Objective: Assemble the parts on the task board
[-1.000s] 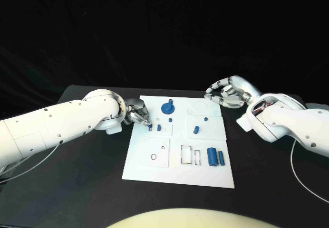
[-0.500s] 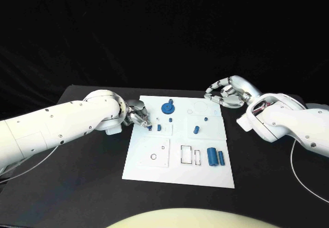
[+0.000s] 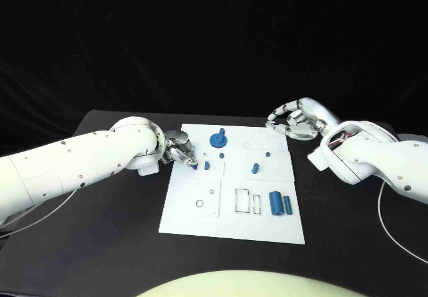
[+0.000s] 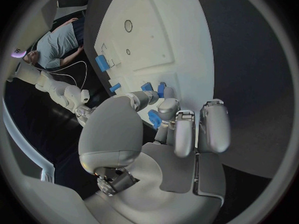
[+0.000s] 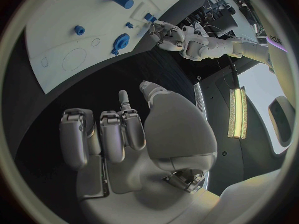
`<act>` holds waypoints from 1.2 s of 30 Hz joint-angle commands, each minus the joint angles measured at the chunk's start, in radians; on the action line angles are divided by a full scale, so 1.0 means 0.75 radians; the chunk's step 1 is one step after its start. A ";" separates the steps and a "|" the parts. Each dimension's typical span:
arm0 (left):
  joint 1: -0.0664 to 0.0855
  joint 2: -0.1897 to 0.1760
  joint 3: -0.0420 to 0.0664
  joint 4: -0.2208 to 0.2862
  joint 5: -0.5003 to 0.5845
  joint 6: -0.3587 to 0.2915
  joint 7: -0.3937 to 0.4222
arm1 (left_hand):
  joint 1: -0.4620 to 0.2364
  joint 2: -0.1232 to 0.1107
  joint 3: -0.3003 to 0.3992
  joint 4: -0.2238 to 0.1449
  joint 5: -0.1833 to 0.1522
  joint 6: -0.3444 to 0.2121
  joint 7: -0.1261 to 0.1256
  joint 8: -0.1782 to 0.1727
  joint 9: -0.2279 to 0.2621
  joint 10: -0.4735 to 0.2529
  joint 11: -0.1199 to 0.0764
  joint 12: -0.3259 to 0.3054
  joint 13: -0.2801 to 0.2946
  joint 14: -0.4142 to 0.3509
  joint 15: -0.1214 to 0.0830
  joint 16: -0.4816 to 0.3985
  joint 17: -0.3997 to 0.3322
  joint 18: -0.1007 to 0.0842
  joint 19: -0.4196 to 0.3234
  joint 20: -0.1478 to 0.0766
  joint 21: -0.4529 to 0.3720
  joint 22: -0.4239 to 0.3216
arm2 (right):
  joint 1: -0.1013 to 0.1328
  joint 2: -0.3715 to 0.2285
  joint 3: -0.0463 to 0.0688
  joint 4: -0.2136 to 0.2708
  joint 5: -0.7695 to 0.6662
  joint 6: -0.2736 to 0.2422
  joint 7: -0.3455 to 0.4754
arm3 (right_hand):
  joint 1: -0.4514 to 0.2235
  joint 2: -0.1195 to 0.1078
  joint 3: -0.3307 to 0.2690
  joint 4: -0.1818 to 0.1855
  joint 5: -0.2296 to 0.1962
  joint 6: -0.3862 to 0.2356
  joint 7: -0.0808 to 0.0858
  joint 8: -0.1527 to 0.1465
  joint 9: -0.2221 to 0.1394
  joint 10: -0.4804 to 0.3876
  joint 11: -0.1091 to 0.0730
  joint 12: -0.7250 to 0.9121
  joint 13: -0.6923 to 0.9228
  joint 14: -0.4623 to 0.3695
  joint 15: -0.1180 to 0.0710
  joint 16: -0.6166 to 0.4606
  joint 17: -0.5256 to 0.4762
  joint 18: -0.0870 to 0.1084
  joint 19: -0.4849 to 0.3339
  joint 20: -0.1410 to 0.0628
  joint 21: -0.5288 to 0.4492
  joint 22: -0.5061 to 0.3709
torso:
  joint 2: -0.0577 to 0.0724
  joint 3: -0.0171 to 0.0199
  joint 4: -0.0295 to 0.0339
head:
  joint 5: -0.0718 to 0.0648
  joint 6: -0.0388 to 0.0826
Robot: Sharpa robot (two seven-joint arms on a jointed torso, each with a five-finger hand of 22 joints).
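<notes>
**Left hand pinching a part at the board's edge**

Your black table (image 3: 107, 235) carries the white task board (image 3: 234, 185) mid-surface, against a dark room. Your left hand (image 3: 180, 150) pinches a small blue part (image 4: 154, 118) over the board's left edge. Your right hand (image 3: 292, 120) hovers near the far-right corner, fingers curled, holding nothing.

- left hand (image 3: 181, 150) shifted slightly along the left edge of the task board (image 3: 207, 226), from a spot nearer the robot to one a touch farther out; fingertips still on the small blue part (image 3: 196, 164) that sat right under them a second ago
- that part now is a little more hidden by the fingers; whether it is pinched or only touched cannot be told; the left wrist view shows a blue piece (image 4: 155, 118) close against the curled fingers
</notes>
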 commanded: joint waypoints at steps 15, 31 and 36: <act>-0.004 0.000 -0.003 0.006 -0.004 0.040 -0.009 | -0.006 0.004 0.249 -0.240 0.013 0.014 -0.002 0.003 -0.003 0.016 -0.001 0.012 0.012 0.131 -0.013 -0.007 0.324 -0.003 0.006 -0.006 0.009 0.001 | -0.001 -0.002 0.000 0.002 -0.003 0.007 0.007 | -0.010 -0.001 0.006 0.000 0.007 0.005 -0.001 0.006 0.000 0.001 -0.005 -0.004 0.185 0.115 -0.007 -0.005 0.241 -0.002 0.060 -0.012 -0.007 0.240 | 0.000 -0.0002 0.0001 | 0.001 -0.004; -0.004 0.015 -0.003 0.006 0.003 0.066 -0.012 | -0.007 0.002 0.251 -0.242 0.018 0.017 -0.003 0.003 -0.004 0.019 -0.002 0.014 0.016 0.132 -0.014 -0.006 0.325 -0.003 0.007 -0.006 0.009 0.001 | -0.001 -0.001 0.000 0.002 -0.003 0.008 0.007 | -0.010 -0.001 0.006 0.000 0.007 0.005 -0.001 0.006 0.000 0.001 -0.005 -0.004 0.185 0.115 -0.007 -0.005 0.241 -0.002 0.060 -0.012 -0.007 0.240 | -0.001 0.0005 0.0006 | 0.002 -0.008; -0.004 0.021 -0.004 0.005 0.001 0.091 -0.023 | -0.009 -0.001 0.251 -0.244 0.021 0.020 -0.004 0.003 -0.005 0.024 -0.002 0.019 0.022 0.132 -0.014 -0.004 0.328 -0.004 0.007 -0.007 0.010 0.003 | -0.001 -0.001 0.000 0.002 -0.003 0.008 0.007 | -0.010 -0.001 0.006 0.000 0.007 0.005 -0.001 0.006 0.000 0.001 -0.005 -0.004 0.185 0.115 -0.007 -0.005 0.241 -0.002 0.060 -0.012 -0.007 0.240 | 0.000 0.0010 -0.0004 | 0.002 -0.010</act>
